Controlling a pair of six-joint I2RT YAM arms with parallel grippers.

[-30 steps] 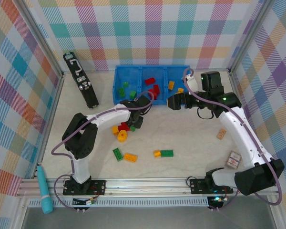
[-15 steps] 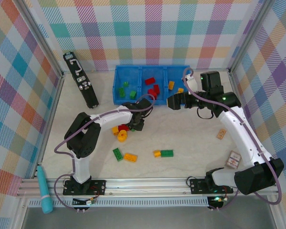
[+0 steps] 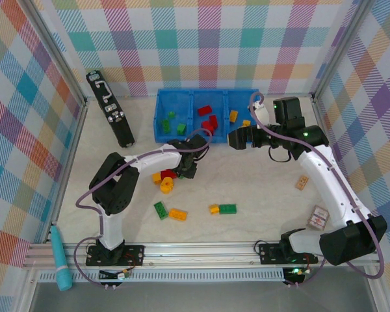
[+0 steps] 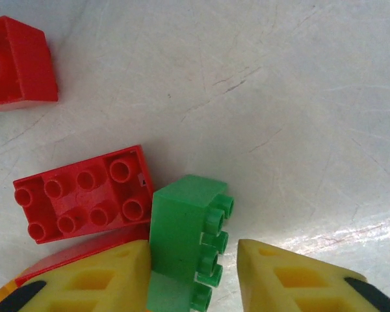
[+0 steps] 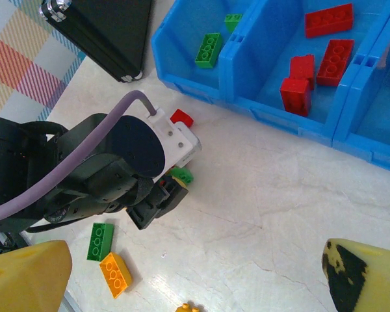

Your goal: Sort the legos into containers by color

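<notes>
My left gripper [image 4: 192, 250] is low over the pile of legos near the table's middle [image 3: 181, 170]. Between its yellow fingers lies a green brick [image 4: 182, 234] on its side, studs to the right. The left finger touches the brick's base, and a gap separates the right finger [image 4: 292, 276] from the studs, so the gripper is open. A red brick [image 4: 84, 201] lies studs-up against the green one. My right gripper [image 3: 237, 138] hangs wide open and empty before the blue tray [image 3: 192, 93]. The tray's containers hold green [image 3: 166, 123], red [image 3: 210, 120] and yellow [image 3: 233, 116] bricks.
Loose bricks lie nearer me: green [image 3: 160, 209], orange [image 3: 178, 214], and a yellow-and-green pair [image 3: 222, 208]. A black case [image 3: 110, 109] lies left of the tray. A tan tile [image 3: 302, 182] and a small card box [image 3: 320, 218] lie at right.
The left arm has shifted slightly over the pile, its gripper settling around the green brick. The right arm has not moved.
</notes>
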